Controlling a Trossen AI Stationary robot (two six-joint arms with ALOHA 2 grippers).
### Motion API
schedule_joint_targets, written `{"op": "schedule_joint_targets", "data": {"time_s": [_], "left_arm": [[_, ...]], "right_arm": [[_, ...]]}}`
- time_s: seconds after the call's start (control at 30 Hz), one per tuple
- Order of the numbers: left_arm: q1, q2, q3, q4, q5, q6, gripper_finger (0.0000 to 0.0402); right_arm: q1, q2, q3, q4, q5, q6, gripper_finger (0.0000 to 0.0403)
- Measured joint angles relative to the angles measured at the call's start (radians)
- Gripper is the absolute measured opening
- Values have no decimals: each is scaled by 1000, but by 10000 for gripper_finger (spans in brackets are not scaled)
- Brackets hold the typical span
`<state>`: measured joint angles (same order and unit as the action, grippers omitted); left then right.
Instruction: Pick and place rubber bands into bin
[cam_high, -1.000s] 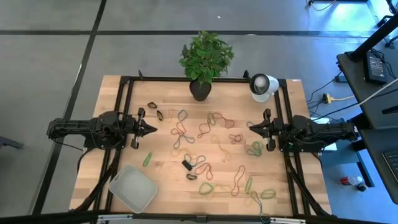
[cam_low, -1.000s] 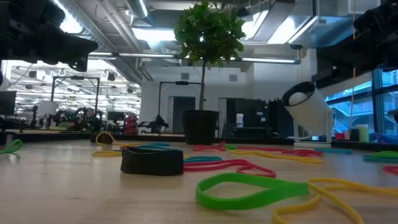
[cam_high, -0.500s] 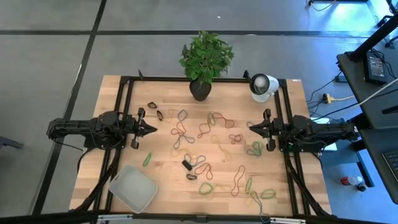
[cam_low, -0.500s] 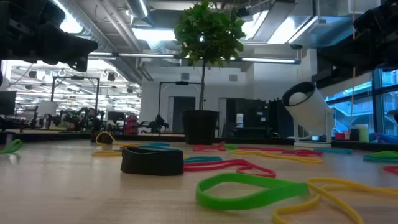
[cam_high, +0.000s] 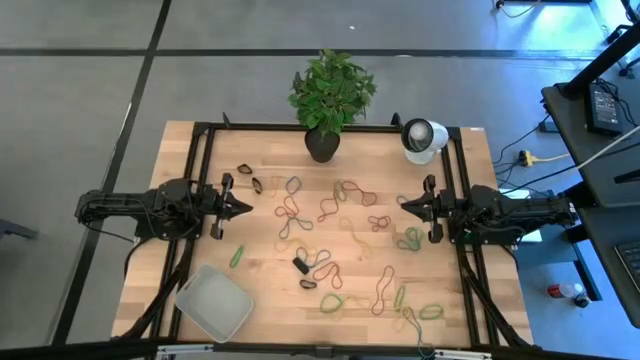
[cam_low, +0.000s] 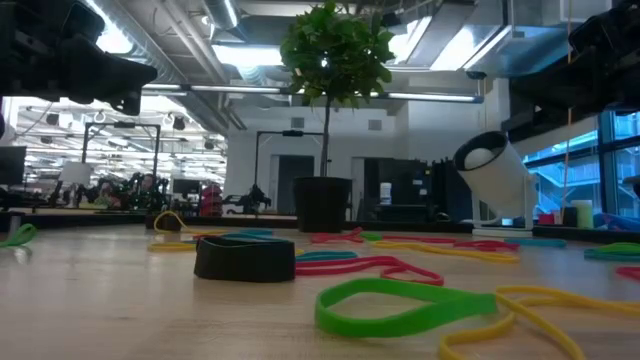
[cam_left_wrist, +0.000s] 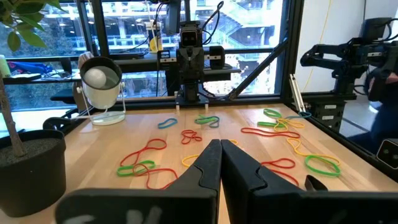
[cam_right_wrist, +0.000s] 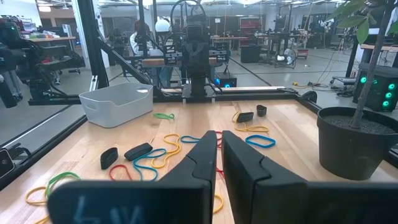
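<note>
Nothing placed yet, by the look of it. Bin (cam_high: 213, 304) at the near left corner of the tabletop (cam_high: 190, 152), apparently bare inside in the high view; no loop seen in it from the right wrist view either. Rubber bands (cam_high: 330, 268) all out on the wood: green, red, yellow and blue loops scattered across the middle and toward the right side, a single green one lying nearer the bin than the rest, a few dark ones mixed in, plus a small black block (cam_high: 300, 265) among them.

Left tool (cam_high: 243, 208) parked at the left edge, above the wood, fingers pressed together and gripping nothing. Right tool (cam_high: 407, 205) parked at the opposite edge, facing inward, fingers nearly together with only a thin gap, likewise gripping nothing. Neither touching a band.

Judged from this: task at its very start, whole pile left to move. Plant pot (cam_high: 322, 146) and white round lamp-like device (cam_high: 421, 139) at the far edge, clear of the bands.
</note>
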<state>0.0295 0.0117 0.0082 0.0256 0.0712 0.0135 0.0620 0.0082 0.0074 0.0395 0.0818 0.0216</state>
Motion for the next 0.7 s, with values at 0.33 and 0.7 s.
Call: {"op": "schedule_joint_targets", "data": {"time_s": [0.33, 0.7], "left_arm": [[0, 0, 0, 0, 0, 0, 4], [0, 0, 0, 0, 0, 0, 4]], "right_arm": [[0, 0, 0, 5, 0, 0, 30], [0, 71, 0, 184, 36, -58, 6]]}}
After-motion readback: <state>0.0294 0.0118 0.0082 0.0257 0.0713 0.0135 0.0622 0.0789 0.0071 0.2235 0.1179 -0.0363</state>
